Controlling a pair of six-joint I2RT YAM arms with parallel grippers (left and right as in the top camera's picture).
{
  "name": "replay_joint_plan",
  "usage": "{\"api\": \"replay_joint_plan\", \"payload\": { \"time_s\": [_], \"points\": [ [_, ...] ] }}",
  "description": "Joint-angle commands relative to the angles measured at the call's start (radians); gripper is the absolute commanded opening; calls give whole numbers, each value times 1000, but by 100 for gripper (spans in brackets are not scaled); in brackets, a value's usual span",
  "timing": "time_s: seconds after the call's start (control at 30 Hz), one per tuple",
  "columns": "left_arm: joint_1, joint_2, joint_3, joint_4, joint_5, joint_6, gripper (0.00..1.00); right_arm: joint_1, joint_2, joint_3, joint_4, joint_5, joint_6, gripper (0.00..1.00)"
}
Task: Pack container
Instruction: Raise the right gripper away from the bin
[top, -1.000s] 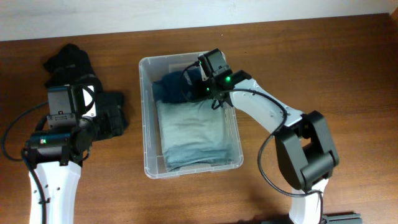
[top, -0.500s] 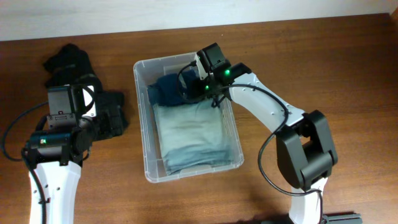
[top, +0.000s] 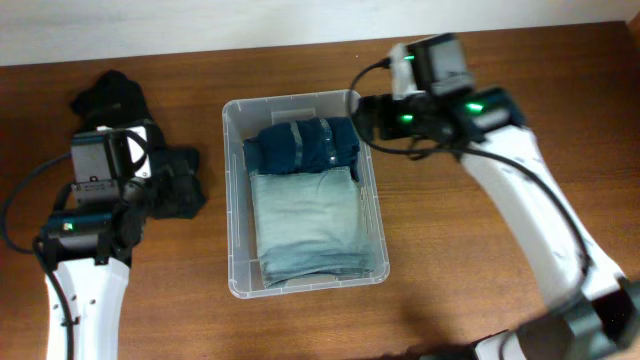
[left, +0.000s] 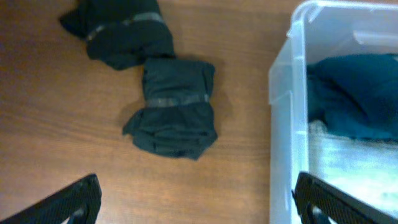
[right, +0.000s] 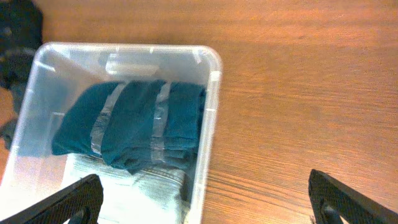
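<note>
Your clear, round-cornered plastic container (top: 231, 210) sits mid-tabletop (top: 170, 300): pale folded cloth (top: 305, 225) nearest, teal grey-striped bundle (top: 303, 146) beyond. Left hand (left: 202, 202) and right hand (right: 208, 202) gape wide, empty.

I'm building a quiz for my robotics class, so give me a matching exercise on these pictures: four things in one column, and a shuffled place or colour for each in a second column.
Column one
1. teal striped garment
2. pale grey garment
3. black banded bundle
4. container

Column two
A. on the table, outside the container
B. clear plastic
C. inside, at the end far from the robot
D. inside, at the end near the robot

Pairs: 1-C, 2-D, 3-A, 4-B
</note>
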Motion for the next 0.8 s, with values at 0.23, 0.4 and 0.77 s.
{"api": "replay_joint_plan", "payload": {
  "time_s": [0.23, 0.4, 0.77],
  "points": [
    [223, 328, 15, 120, 273, 119, 99, -180, -85, 13, -279, 6, -31, 99],
    [291, 549, 29, 241, 422, 235, 99, -249, -84, 12, -329, 6, -54, 99],
    [298, 790, 159, 256, 489, 328, 99, -249, -84, 12, -333, 26, -57, 99]
  ]
}}
